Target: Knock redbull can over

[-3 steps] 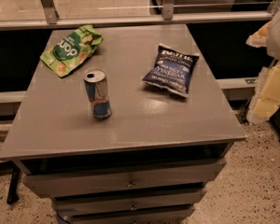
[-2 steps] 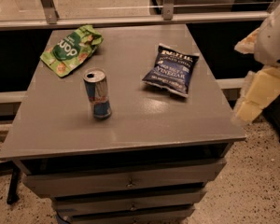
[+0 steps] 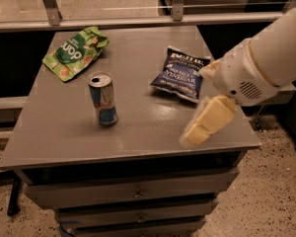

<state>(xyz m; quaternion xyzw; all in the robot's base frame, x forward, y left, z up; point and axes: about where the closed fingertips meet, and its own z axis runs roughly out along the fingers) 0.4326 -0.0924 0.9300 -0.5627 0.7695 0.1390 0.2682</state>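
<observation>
The redbull can [image 3: 103,100] stands upright on the grey table [image 3: 54,137], left of the middle. It is blue and silver with a silver top. My gripper [image 3: 195,134] hangs over the table's front right part, at the end of the white arm [image 3: 266,58] that comes in from the right. It is well to the right of the can and apart from it.
A green snack pouch [image 3: 74,52] lies at the back left. A dark blue chip bag [image 3: 180,73] lies at the back right, just behind my gripper. Drawers [image 3: 133,194] sit under the tabletop. A railing [image 3: 138,19] runs behind the table.
My arm has swung in from the right edge and now reaches over the table's front right part. The can and both bags have not moved.
</observation>
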